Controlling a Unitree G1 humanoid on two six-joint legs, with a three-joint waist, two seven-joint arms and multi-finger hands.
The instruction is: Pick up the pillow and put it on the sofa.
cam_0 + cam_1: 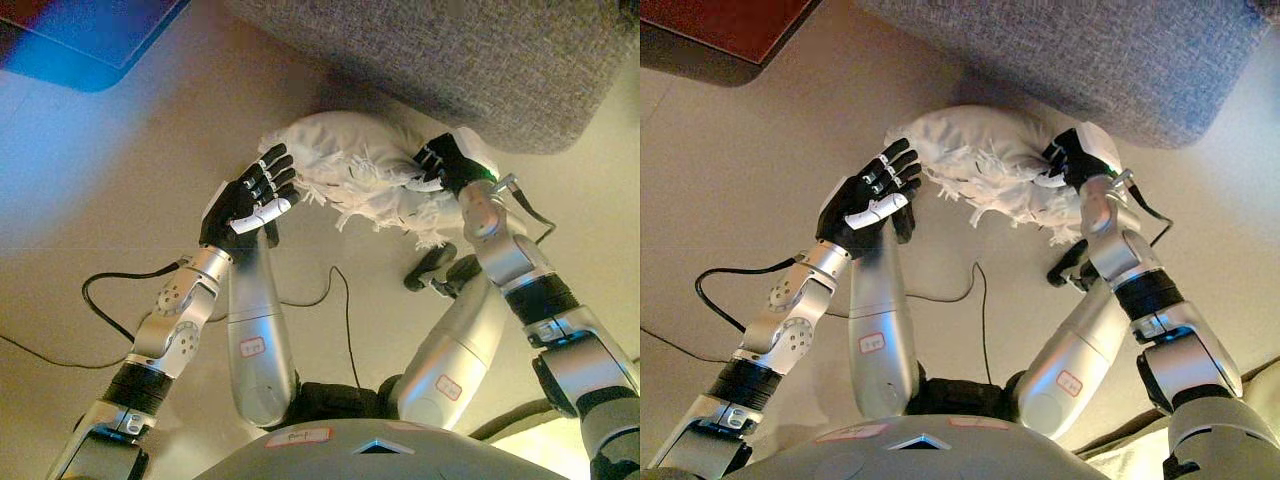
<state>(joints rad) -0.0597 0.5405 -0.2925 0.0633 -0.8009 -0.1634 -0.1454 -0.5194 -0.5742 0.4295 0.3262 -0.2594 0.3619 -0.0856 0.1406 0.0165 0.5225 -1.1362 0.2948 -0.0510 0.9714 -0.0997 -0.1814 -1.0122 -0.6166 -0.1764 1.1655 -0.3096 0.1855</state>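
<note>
A white fringed pillow [355, 165] lies on the floor just in front of the grey sofa [480, 55]. My left hand [252, 198] is open, its fingers straight, at the pillow's left edge. My right hand [447, 164] rests on the pillow's right side, its fingers curled onto the cloth. The pillow also shows in the right eye view [985, 155], with my left hand [868, 203] just left of it and my right hand [1072, 160] on its right end.
The beige floor [120, 160] spreads to the left. A dark red piece of furniture [720, 25] stands at the top left corner. The sofa's base fills the top right.
</note>
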